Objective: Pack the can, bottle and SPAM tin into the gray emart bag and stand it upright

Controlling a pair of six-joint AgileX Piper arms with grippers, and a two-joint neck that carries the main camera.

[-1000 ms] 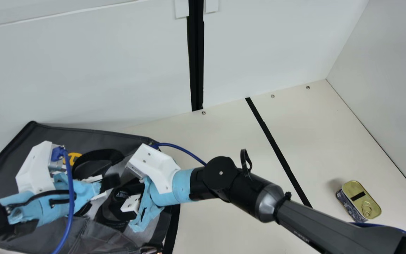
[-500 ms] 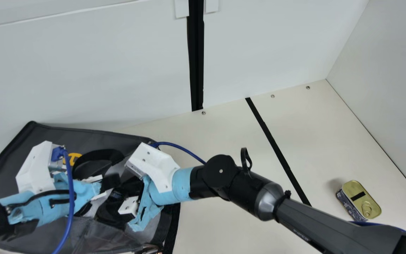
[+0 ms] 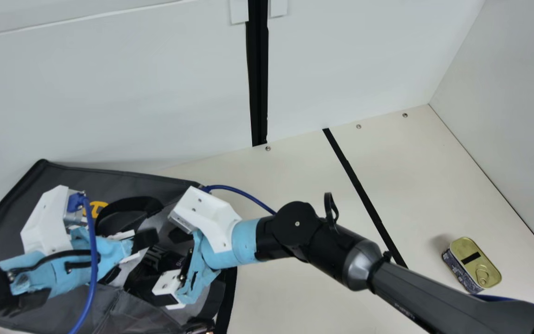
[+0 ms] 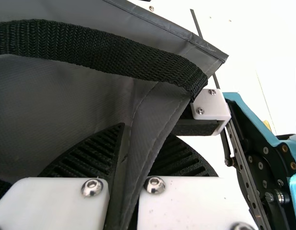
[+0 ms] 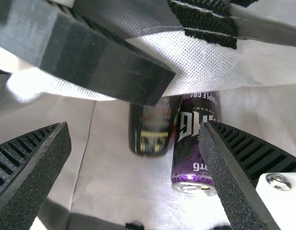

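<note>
Main view gives you the gray emart bag (image 3: 100,178) at the left of the cream table (image 3: 304,185), with the left gripper (image 3: 148,238) and right gripper (image 3: 170,260) over it. The SPAM tin (image 3: 474,263) stands well apart at the right, gold pull-ring lid up. In the left wrist view, you have the left gripper clamped on a fold of the bag's gray fabric, just beside a black woven handle (image 4: 90,51). Your right wrist view shows the right gripper's fingers apart, with the purple can (image 5: 193,143) and dark bottle (image 5: 153,127) side by side on the bag's silvery lining (image 5: 114,177)
</note>
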